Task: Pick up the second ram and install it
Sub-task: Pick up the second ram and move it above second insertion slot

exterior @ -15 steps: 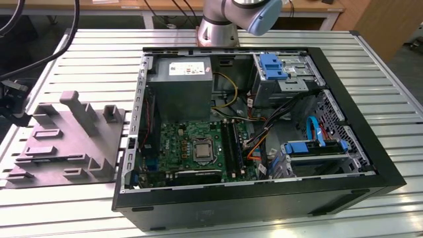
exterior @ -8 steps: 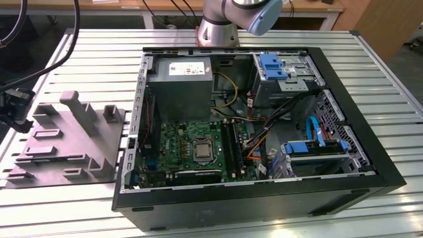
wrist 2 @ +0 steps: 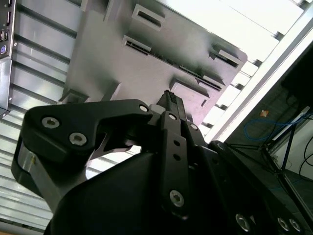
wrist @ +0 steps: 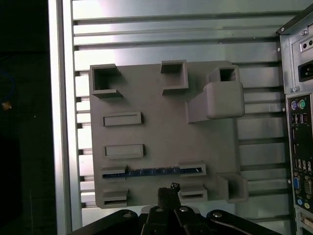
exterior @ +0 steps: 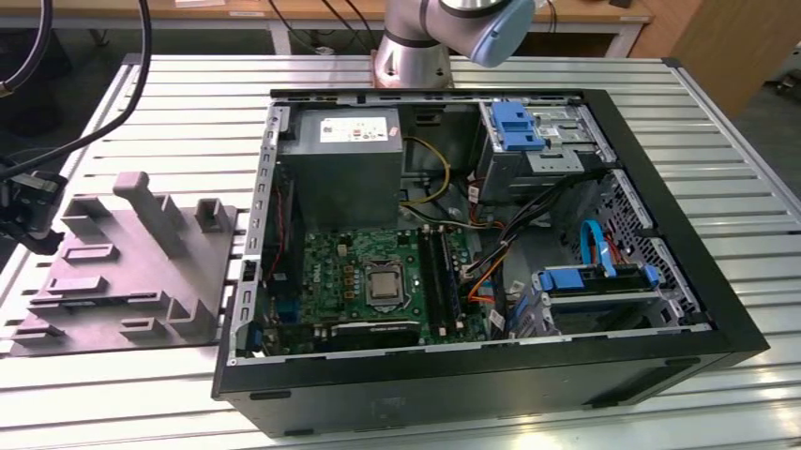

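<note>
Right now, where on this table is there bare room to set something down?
Bare slatted metal table lies between the grey moulded fixture tray and the arm's base, beside the open black computer case. Inside the case is crowded with boards and cables.

Matt black claw [wrist: 168, 192], grey plastic fixture [wrist: 166, 127], ribbed metal table [wrist: 171, 34].

You've got a black computer case [exterior: 501, 380] lying open on the slatted metal counter [exterior: 188, 103]. Inside it, the green motherboard [exterior: 332, 272] sits next to the grey power supply [exterior: 338, 164], with blue drive brackets [exterior: 516, 127] towards the exterior view's right. Just beside the case, on the exterior view's left, rests a grey slotted holder [exterior: 119, 281].
</note>
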`<control>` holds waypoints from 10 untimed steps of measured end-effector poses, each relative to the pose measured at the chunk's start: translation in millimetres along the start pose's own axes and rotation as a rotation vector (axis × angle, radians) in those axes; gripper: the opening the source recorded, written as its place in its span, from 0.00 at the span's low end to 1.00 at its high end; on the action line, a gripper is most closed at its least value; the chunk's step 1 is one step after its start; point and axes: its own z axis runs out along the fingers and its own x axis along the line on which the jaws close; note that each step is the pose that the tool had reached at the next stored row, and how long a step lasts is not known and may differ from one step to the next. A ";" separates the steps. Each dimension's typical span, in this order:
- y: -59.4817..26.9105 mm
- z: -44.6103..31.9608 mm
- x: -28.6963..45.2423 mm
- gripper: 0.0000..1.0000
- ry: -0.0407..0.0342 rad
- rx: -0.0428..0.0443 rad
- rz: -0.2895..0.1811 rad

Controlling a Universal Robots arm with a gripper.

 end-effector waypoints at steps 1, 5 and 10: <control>0.0 0.0 0.0 0.10 0.0000 0.0000 0.000; 0.0 0.2 0.0 0.10 0.0000 0.0000 0.000; 0.0 0.4 0.0 0.10 -0.0001 0.0000 -0.001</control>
